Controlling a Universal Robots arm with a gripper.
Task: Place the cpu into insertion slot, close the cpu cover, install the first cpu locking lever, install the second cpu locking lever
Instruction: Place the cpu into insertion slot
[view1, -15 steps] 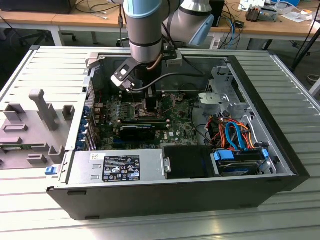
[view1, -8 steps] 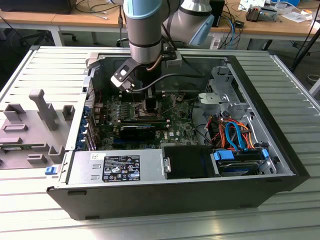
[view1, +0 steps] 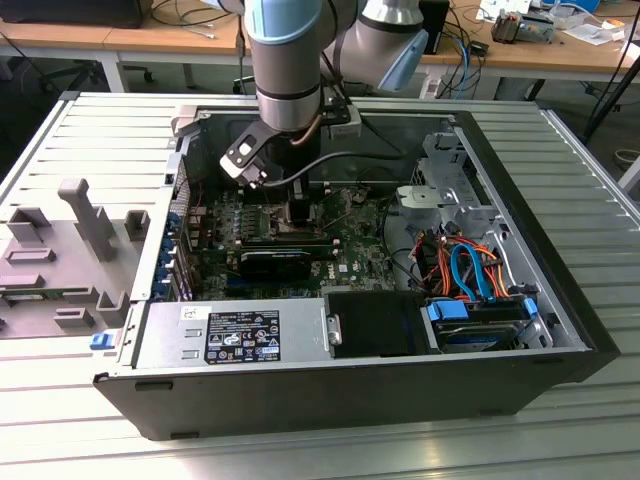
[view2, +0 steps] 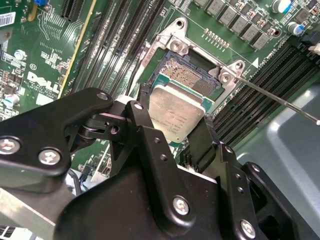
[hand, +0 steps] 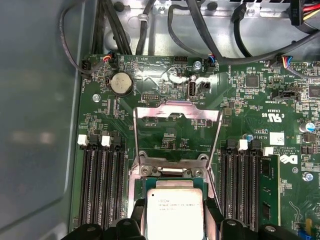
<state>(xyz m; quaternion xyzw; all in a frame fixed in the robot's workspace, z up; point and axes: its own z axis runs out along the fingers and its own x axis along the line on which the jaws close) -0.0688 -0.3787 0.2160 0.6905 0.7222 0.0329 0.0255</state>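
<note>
My gripper (view2: 172, 125) is shut on the cpu (view2: 177, 111), a silvery square plate pinched by its edges between two black fingers (view2: 145, 120). The cpu hovers just over the insertion slot (view2: 189, 75) and covers part of it, while a strip of the slot's pin field stays exposed. In the first wrist view the cpu (hand: 175, 210) sits between the fingertips (hand: 212, 217), with the cpu cover (hand: 176, 112) standing open beyond the slot (hand: 167, 171). A thin locking lever (view2: 280, 97) juts out sideways, unlatched. In the exterior view my gripper (view1: 300, 212) reaches down to the motherboard's middle.
Long black memory slots (hand: 102, 185) flank the socket on both sides. A labelled silver-grey box (view1: 245, 335) fills the case's near side. A grey drive cage (view1: 450, 190) and orange and blue cables (view1: 470, 270) lie at the exterior view's right. A grey fixture (view1: 70, 250) stands outside at its left.
</note>
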